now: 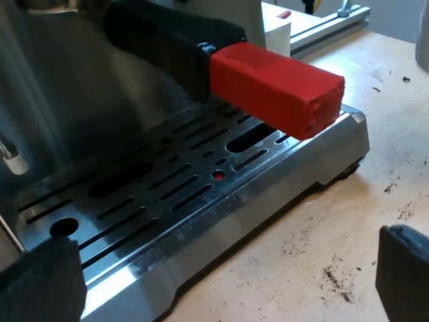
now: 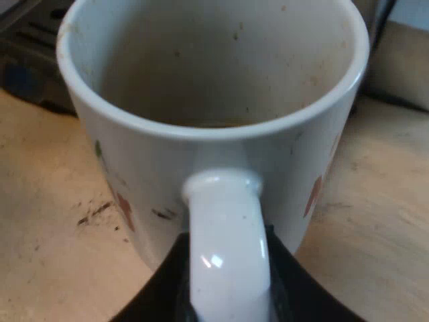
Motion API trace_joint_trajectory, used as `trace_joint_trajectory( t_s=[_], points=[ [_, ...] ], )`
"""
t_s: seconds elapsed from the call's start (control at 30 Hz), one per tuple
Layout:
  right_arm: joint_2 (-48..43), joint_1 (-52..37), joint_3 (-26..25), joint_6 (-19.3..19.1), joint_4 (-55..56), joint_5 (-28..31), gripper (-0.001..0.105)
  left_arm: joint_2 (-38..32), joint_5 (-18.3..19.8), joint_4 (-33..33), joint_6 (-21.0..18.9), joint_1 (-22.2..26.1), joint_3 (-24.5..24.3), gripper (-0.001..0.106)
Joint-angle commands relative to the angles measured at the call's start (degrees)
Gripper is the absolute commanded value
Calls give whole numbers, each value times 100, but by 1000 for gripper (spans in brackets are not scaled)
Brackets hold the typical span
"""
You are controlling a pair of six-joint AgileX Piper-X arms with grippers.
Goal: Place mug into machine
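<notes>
A white mug (image 2: 214, 154) with small red and green marks stands upright on the wooden table (image 2: 47, 221), its inside stained. My right gripper (image 2: 228, 295) is shut on the mug's handle (image 2: 224, 228), a black finger on each side of it. My left gripper (image 1: 221, 282) is open, its fingers (image 1: 40, 285) spread wide just before the espresso machine's slotted metal drip tray (image 1: 167, 191). The holder's dark handle (image 1: 167, 33) with its red end (image 1: 275, 87) juts out above the tray, locked into the machine's front.
Coffee grounds (image 1: 335, 275) are scattered on the table beside the tray. A white box (image 1: 276, 30) and an aluminium rail (image 1: 328, 23) lie beyond the machine. A dark part of the machine's base (image 2: 33, 33) stands behind the mug.
</notes>
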Motion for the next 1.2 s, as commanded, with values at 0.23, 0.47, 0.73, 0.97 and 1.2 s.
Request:
trace_joint_trajectory(
  t_s=[0.23, 0.47, 0.73, 0.97, 1.2],
  points=[
    [1393, 438, -118, 140, -1863, 367, 0, 370, -100, -295, -15, -7, -10, 89],
    [2645, 438, -118, 199, -3449, 367, 0, 760, -86, -608, -15, -7, -10, 89],
    [4007, 428, -444, 199, -4382, 367, 0, 771, -86, -632, -15, -7, -10, 89],
    [4928, 425, -853, 199, -4927, 390, 0, 771, -86, -632, -15, -7, -10, 89],
    [5167, 425, -930, 296, -5101, 509, 0, 771, -86, -632, -15, -7, -10, 89]
  ],
)
